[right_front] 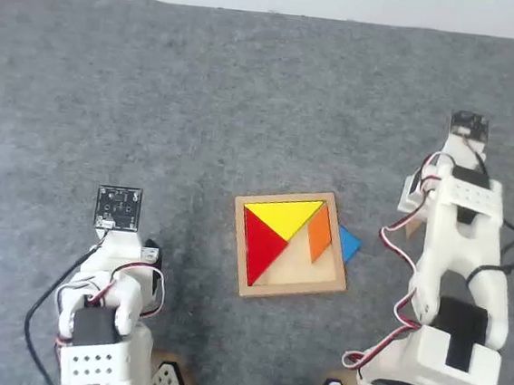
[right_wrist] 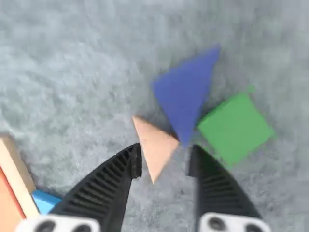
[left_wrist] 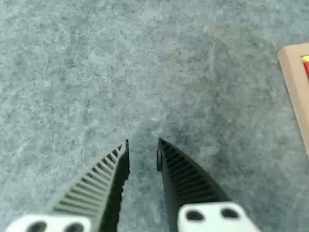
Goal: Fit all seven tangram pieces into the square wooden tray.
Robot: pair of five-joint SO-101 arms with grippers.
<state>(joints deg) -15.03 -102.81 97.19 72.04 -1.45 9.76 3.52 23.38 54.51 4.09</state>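
Observation:
The square wooden tray (right_front: 326, 277) lies mid-table and holds a yellow triangle (right_front: 282, 217), a red triangle (right_front: 259, 243) and an orange piece (right_front: 319, 233). A light blue piece (right_front: 348, 244) lies against the tray's right side. In the right wrist view my right gripper (right_wrist: 164, 157) is open just above the carpet, with a pale peach triangle (right_wrist: 155, 145) between its fingertips. A dark blue triangle (right_wrist: 186, 96) and a green square (right_wrist: 235, 128) lie just beyond it. My left gripper (left_wrist: 142, 145) hangs slightly open over bare carpet with nothing in it.
Grey carpet covers the table. The right arm (right_front: 455, 266) stands over the pieces to the right of the tray. The left arm (right_front: 113, 270) is at the lower left, away from the tray, whose corner (left_wrist: 294, 82) shows in the left wrist view.

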